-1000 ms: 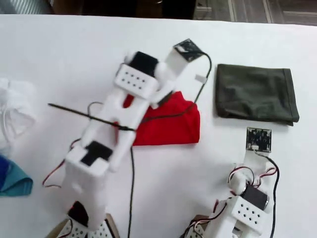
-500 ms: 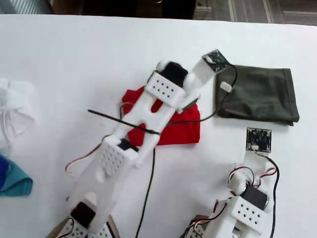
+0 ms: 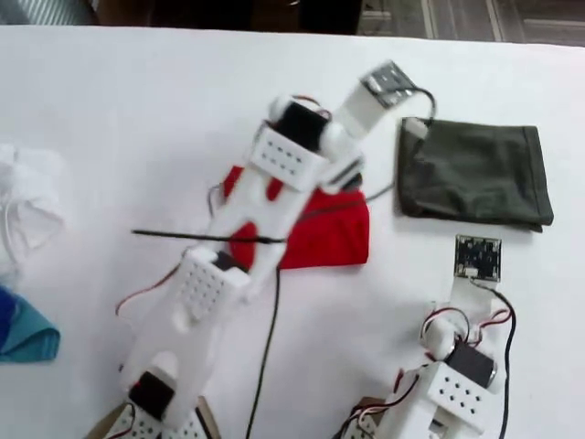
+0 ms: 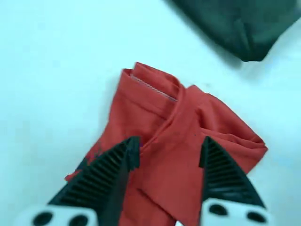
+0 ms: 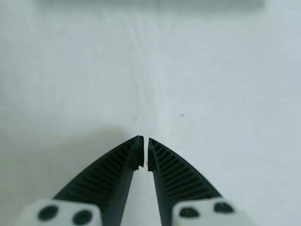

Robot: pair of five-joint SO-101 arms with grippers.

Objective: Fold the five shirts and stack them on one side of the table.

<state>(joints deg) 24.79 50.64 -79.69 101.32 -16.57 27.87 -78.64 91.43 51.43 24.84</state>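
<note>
Red shirt point(image 3: 324, 233): roughly folded, rumpled, mid-bench point(image 3: 137, 91). Dark green shirt point(image 3: 471, 174): folded flat, near its right, apart. White shirt point(image 3: 23, 210) and teal shirt point(image 3: 23, 331): crumpled at the left edge.

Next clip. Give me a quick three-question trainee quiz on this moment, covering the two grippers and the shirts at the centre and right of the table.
1. True or false: the left gripper is open above the red shirt.
2. The dark green shirt is: A) crumpled in a heap; B) folded flat on the table; C) held in a gripper.
3. Fill in the blank: the right gripper is ___ over bare table.
Key: 1 true; 2 B; 3 shut.
</note>
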